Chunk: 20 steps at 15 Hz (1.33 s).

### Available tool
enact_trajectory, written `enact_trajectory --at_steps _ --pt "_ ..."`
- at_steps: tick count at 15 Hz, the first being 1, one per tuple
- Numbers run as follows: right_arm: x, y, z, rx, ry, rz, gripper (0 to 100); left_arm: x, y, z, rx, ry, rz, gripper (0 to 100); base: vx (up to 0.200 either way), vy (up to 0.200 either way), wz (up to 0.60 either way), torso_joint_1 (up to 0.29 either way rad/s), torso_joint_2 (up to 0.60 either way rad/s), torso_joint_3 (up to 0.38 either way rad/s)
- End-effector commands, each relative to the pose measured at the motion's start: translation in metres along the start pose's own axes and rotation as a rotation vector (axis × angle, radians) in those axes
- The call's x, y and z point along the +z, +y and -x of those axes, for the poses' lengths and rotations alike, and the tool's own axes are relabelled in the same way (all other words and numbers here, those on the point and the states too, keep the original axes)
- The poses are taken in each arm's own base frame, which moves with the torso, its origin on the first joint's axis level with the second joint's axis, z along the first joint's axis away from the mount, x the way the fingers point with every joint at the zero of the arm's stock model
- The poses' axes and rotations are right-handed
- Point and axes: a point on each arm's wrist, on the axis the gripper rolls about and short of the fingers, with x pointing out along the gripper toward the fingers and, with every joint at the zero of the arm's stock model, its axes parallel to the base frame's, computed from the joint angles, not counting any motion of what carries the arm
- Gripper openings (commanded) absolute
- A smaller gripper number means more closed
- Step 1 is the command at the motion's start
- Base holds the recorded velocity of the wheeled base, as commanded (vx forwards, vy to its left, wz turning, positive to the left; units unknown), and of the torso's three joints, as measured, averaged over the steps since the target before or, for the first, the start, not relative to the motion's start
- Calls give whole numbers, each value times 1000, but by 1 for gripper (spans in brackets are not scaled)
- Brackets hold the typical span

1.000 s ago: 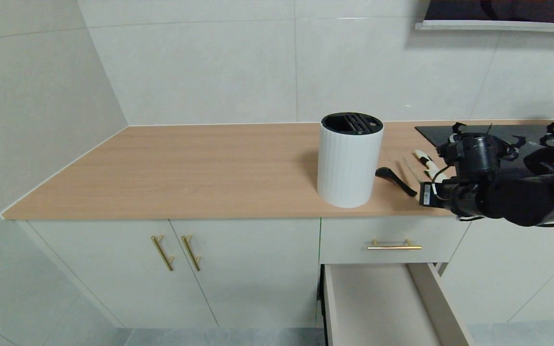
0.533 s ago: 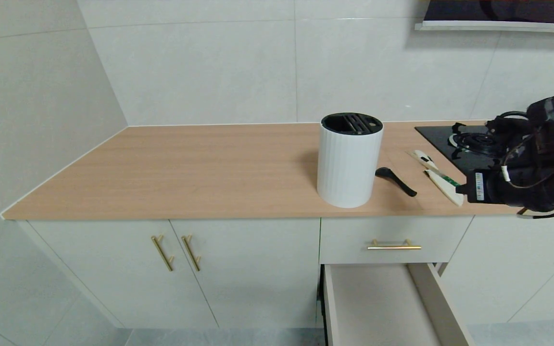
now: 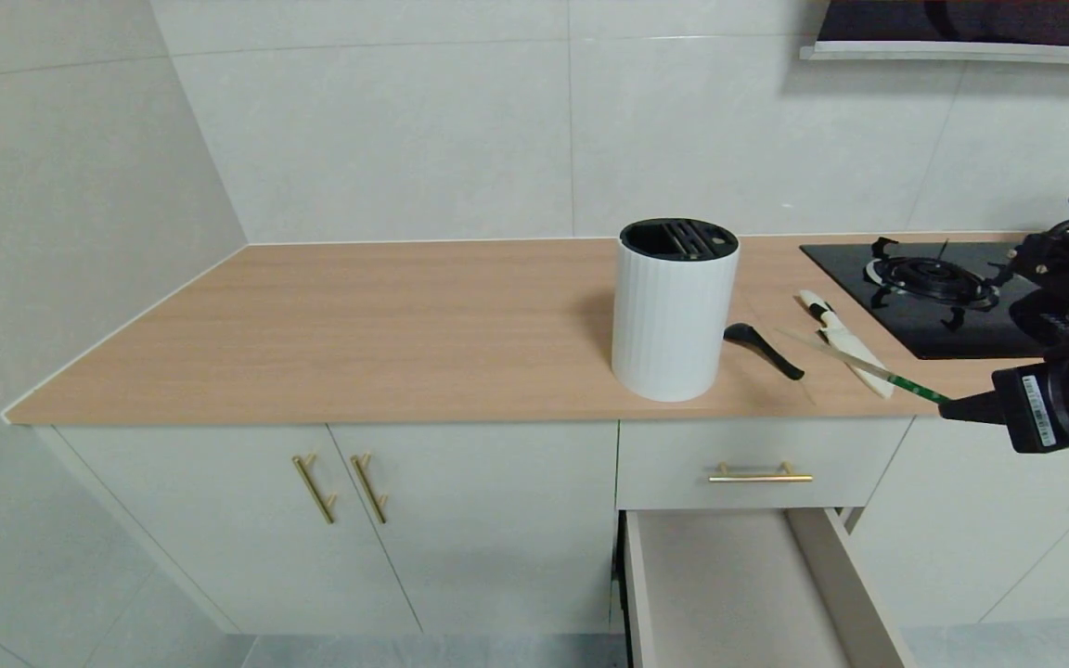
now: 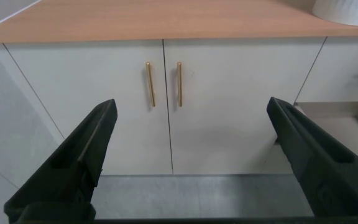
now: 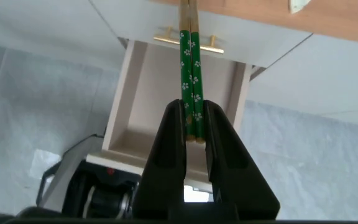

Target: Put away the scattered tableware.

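Green-patterned chopsticks (image 3: 906, 384) now hang clear of the wooden tabletop (image 3: 358, 325), clamped at their butt ends by the closed right end effector (image 3: 954, 406). A second ago it was bent low over the tabletop beside the white-handled knife (image 3: 843, 341); since then it has drawn back to the right and off the front edge, taking the pair along. The knife, half covered by the arm a second ago, lies in plain sight near the black spoon (image 3: 763, 349) and the white ribbed holder (image 3: 674, 325), none of which has shifted. From the right wrist, the chopsticks (image 5: 190, 62) run side by side between the end effector (image 5: 191, 124) fingers, their green shafts dotted with small pale blossoms, above the open drawer (image 5: 148, 106). Their tips run off the edge of that picture; from the head they fade to bare pale wood, hard to pick out against the tabletop. The right arm is cut off at the frame's edge, as is the drawer (image 3: 729, 575). The left end effector (image 4: 189, 109), fingers spread wide and holding nothing, faces the cabinet doors (image 4: 229, 124) below the tabletop
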Motion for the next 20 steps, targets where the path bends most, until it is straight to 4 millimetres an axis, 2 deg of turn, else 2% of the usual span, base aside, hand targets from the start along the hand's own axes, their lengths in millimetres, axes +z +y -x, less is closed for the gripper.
enact_trajectory --at_steps 1,11,20 --pt "-3 6 8 25 -14 23 0 0 0 0 0 0 1 100 0 0 0 0 0 0" --pt "-24 32 2 127 57 162 0 0 0 0 0 0 1 100 0 0 0 -4 7 6" --pt "-32 45 -5 168 98 215 0 0 0 0 0 0 -1 100 0 0 0 -197 459 258"
